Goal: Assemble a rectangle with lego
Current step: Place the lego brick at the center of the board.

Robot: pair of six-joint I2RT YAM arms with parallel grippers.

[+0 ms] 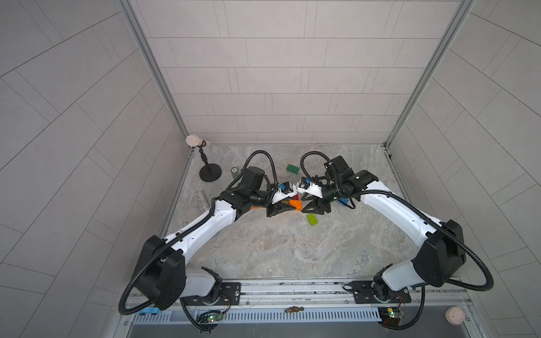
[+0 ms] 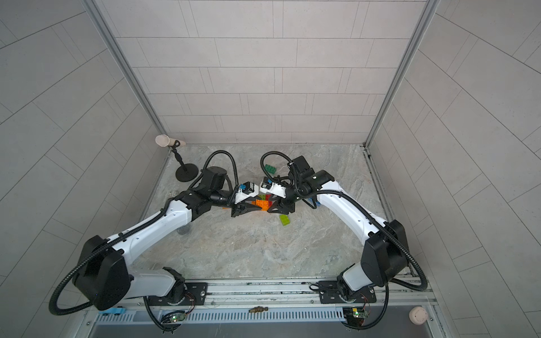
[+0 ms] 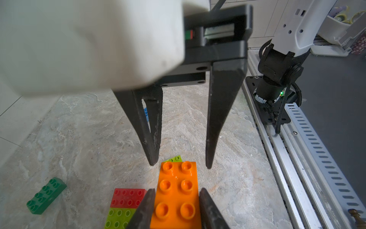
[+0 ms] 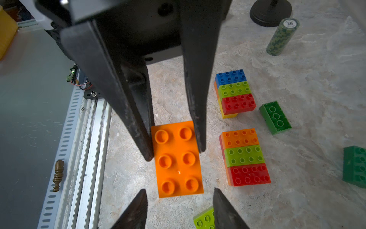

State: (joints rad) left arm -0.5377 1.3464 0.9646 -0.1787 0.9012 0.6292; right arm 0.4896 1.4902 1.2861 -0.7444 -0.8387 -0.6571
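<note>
Left pincer (image 4: 174, 152) tight on orange brick (image 4: 178, 170); right pincer (image 3: 180, 166) half-open, seemingly clear of it

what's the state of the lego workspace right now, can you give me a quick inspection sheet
surface: marbled tabletop, no damage seen
job's things: orange brick held; blue-lime-red block and orange-lime-red block built; dark green brick, lime brick loose
clutter: green can, glittery tube, black stand, brass finial
pincers: left pincer shut on orange brick; right pincer open astride its other end
cables: black conduits loop above both arms
surroundings: tiled walls, metal rail in front
</note>
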